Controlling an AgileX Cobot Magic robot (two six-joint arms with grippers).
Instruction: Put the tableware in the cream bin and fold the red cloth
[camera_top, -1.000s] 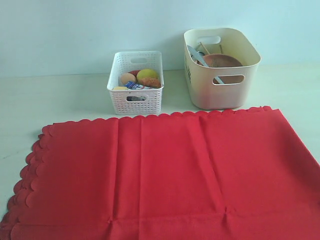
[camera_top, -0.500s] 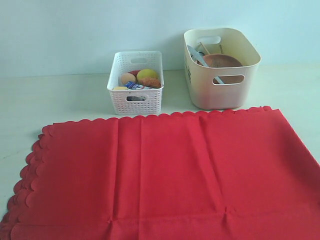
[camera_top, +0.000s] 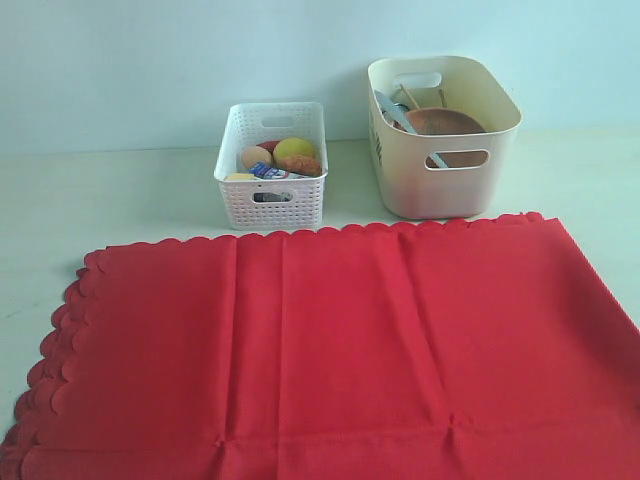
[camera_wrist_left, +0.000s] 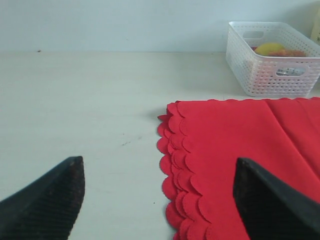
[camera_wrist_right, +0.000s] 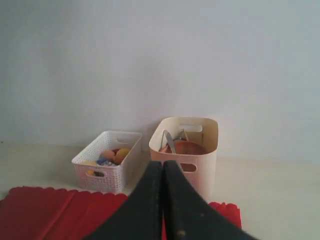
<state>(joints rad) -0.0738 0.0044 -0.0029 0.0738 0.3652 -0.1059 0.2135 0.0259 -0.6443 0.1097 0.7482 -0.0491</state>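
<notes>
So far: the tableware half looks done to me, since none of it shows on the table (camera_top: 120, 190) or on the red cloth (camera_top: 340, 350); the folding is not yet begun
Tableware: inside the cream bin (camera_top: 440, 198); I make out the round brown wooden plate (camera_top: 447, 122) leaning in it, a metal piece (camera_top: 395, 112) slanting across its left side and thin wooden sticks (camera_top: 405, 96) behind that; bowl, cup and spoon I cannot pick out
Cream bin: at the back right of the table, near the white perforated basket (camera_top: 270, 200) of food items but not touching it
Red cloth: spread flat in front of both bins, its far scalloped edge just beside the foot of the cream bin
Cloth long axis: runs left to right across the exterior view, along the table front; the short scalloped edge is on my left, the right and near edges run out of view, and faint creases cross it front to back
Left gripper (camera_wrist_left: 158, 161): jaws wide, holding nothing, straddling that left scalloped edge, one finger over bare table and the other over cloth
Right gripper (camera_wrist_right: 163, 164): fingers pressed together, empty, up above the table and facing the bins
Left to do: the fold alone, which I judge goes across the long axis, starting from the left edge
</notes>
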